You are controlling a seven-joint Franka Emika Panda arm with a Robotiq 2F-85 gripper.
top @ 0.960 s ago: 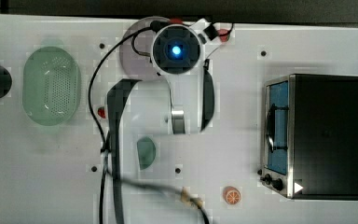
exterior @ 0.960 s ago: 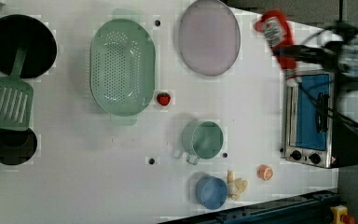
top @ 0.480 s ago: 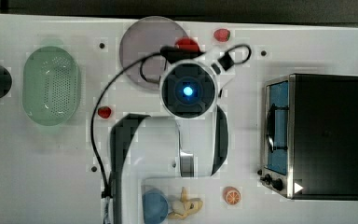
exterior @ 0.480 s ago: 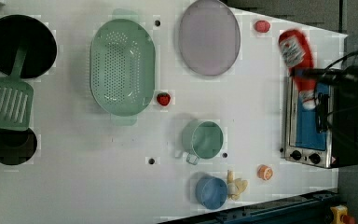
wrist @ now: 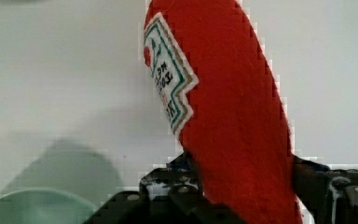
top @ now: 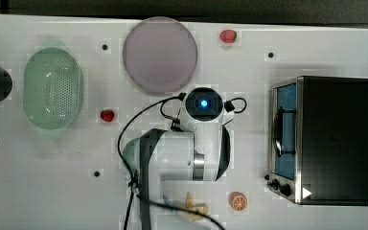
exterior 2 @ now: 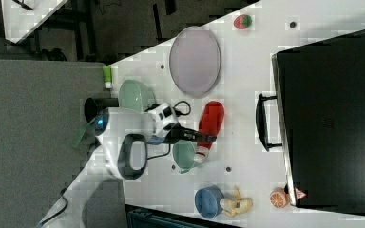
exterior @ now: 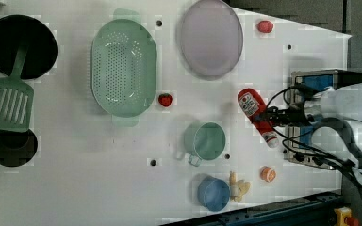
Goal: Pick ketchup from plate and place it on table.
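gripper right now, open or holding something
gripper: closed on the ketchup, held off the plate.

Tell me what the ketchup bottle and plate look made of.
Ketchup bottle: probably soft fabric; matte, slightly fuzzy red body with no sheen, plus a stitched, cloth-like label. Plate: likely matte plastic or melamine; flat, even mauve-grey, no glare. Neither is certain.

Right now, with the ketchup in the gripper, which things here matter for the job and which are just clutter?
Job:
ketchup, clamped in the gripper
plate, bare
table

Clutter:
green basket
toaster oven
green cup
blue cup
strawberries
orange slice
spatula
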